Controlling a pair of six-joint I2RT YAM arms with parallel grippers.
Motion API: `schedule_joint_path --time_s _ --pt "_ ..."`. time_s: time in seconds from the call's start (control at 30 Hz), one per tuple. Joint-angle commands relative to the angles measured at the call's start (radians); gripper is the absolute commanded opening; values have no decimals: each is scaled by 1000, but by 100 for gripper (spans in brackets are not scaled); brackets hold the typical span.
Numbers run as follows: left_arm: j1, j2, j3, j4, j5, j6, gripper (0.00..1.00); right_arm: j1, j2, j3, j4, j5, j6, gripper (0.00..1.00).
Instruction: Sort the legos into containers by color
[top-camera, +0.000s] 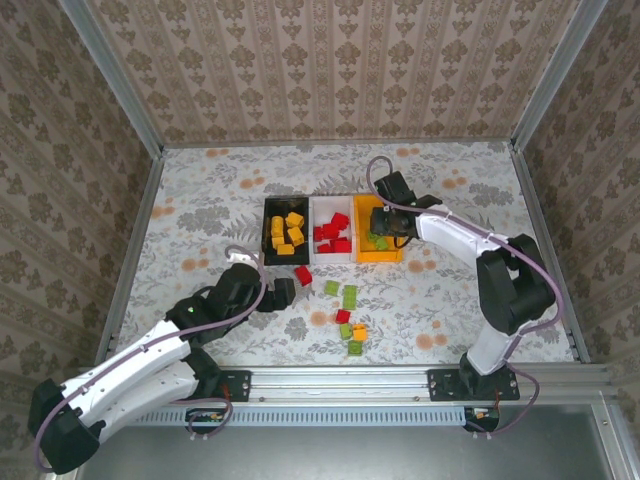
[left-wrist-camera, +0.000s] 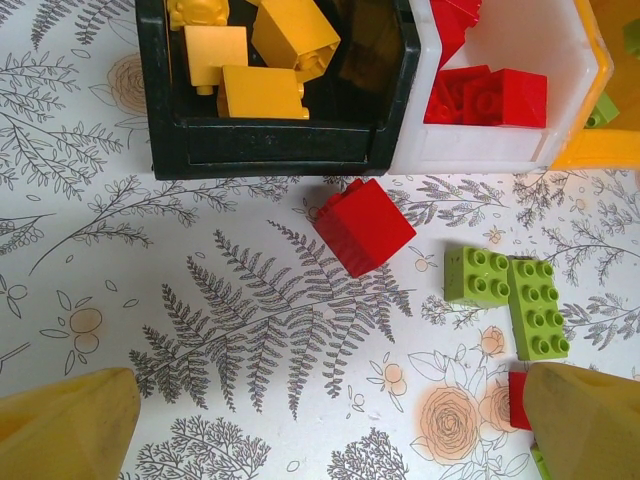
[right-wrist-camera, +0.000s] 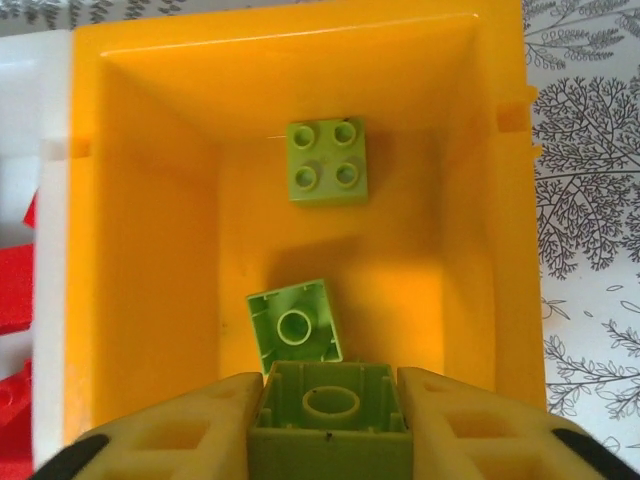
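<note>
My right gripper (right-wrist-camera: 330, 412) is shut on a light green lego (right-wrist-camera: 330, 425), held over the orange bin (right-wrist-camera: 150, 250). Two more green legos (right-wrist-camera: 327, 160) (right-wrist-camera: 295, 322) lie on that bin's floor. From above, the right gripper (top-camera: 384, 228) hangs over the orange bin (top-camera: 378, 258). The white bin (top-camera: 332, 258) holds red legos and the black bin (top-camera: 266, 230) holds yellow ones. My left gripper (left-wrist-camera: 325, 430) stands open above the cloth. A loose red lego (left-wrist-camera: 365, 225) lies ahead of it, just before the black bin (left-wrist-camera: 270, 145).
Loose legos lie in front of the bins: green ones (left-wrist-camera: 478, 276) (left-wrist-camera: 538, 308), a red one (top-camera: 343, 316), an orange one (top-camera: 359, 333) and a green one (top-camera: 355, 348). Metal rails edge the flowered cloth on each side.
</note>
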Motion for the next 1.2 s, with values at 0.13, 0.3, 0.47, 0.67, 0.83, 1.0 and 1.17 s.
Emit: schedule_joint_path --time_s 0.13,0.3,0.47,0.67,0.83,1.0,1.17 --pt "10 17 28 27 16 9 100 3 -60 42 -13 5 -1 68" --pt "11 24 40 38 21 15 100 46 -205 -34 -15 6 -1 76" --pt "12 22 36 52 18 16 100 164 -330 -169 -42 47 24 78" --pt "16 25 20 80 21 9 100 297 -404 -314 -41 23 81 80" --pt "19 28 14 77 23 7 100 402 -298 -338 -18 8 96 80" --pt "21 25 9 78 25 3 100 486 -187 -315 24 37 139 82" --pt "23 11 1 67 25 -1 100 514 -96 -291 -1 132 208 80"
